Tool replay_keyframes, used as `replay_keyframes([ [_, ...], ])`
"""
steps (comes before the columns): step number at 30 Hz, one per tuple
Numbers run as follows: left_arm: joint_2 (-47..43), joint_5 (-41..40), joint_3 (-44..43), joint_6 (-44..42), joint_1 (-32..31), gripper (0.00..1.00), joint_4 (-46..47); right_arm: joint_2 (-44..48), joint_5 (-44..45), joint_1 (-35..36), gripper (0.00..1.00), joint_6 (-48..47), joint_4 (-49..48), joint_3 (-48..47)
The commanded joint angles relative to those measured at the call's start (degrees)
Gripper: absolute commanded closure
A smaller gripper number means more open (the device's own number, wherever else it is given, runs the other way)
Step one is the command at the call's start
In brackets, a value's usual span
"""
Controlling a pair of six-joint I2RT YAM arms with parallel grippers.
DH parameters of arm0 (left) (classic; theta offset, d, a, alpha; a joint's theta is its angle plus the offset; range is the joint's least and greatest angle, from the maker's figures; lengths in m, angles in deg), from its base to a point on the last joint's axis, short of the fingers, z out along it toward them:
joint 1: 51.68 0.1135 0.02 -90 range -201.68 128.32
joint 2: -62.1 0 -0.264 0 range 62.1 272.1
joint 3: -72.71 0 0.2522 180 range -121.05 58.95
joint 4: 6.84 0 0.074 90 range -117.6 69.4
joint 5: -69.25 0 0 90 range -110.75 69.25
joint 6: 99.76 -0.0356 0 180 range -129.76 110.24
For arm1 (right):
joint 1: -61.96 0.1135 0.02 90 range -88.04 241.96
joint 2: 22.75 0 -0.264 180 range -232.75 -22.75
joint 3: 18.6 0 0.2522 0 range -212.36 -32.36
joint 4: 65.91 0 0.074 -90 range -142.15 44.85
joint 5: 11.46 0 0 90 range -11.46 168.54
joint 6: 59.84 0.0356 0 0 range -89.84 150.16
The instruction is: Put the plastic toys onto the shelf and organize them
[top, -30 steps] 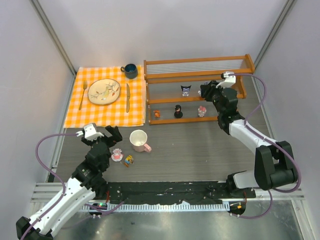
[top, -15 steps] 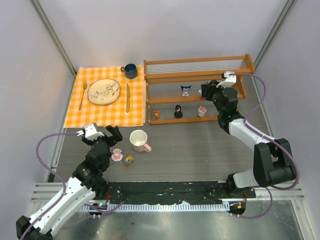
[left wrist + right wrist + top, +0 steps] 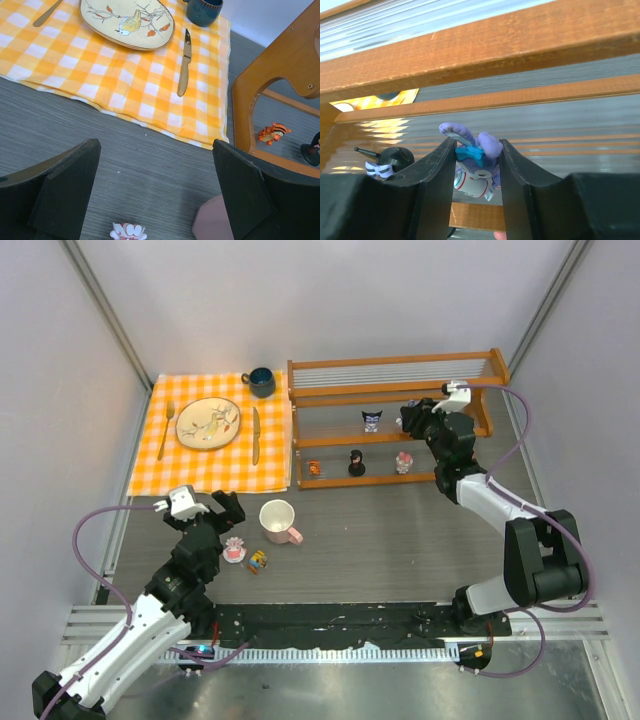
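The wooden shelf [image 3: 330,368] stands at the back. On it are a black-and-white toy [image 3: 372,420] on the upper rail, and an orange toy [image 3: 314,469], a black toy [image 3: 356,463] and a pink toy [image 3: 404,461] on the lower rail. My right gripper [image 3: 476,167] is shut on a purple-blue toy [image 3: 474,165] and holds it at the upper rail, just right of the black-and-white toy [image 3: 387,161]. My left gripper [image 3: 155,195] is open above the table. A pink-white toy [image 3: 234,549] and a yellow-orange toy [image 3: 258,560] lie on the table by it.
A white-and-pink mug [image 3: 278,521] stands right of my left gripper. The orange checked cloth [image 3: 150,465] at the back left holds a plate [image 3: 208,423], a fork, a knife [image 3: 256,434] and a dark blue cup [image 3: 261,381]. Walls close in on both sides.
My right gripper has moved slightly left and further in over the upper rail with the purple-blue toy. My left arm has not moved.
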Motion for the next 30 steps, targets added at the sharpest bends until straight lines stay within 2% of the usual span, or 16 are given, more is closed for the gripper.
replay_keyframes([
  [1,0.5,-0.5,-0.2,-0.1,0.2,0.00,2.8,-1.1,-2.5,-0.4,0.99,-0.6,-3.7,-3.0],
  [13,0.5,-0.5,-0.1,-0.2,0.2,0.00,2.8,-1.3,-2.5,-0.7,0.86,-0.6,-3.5,-2.6],
  [17,0.4,-0.4,-0.1,-0.3,0.2,0.00,2.9,-0.7,-2.0,-0.8,0.78,-0.8,-3.5,-2.0],
  [30,0.4,-0.3,-0.1,-0.3,0.2,0.00,3.0,0.9,-1.0,-1.2,0.77,-1.4,-3.0,-1.2],
])
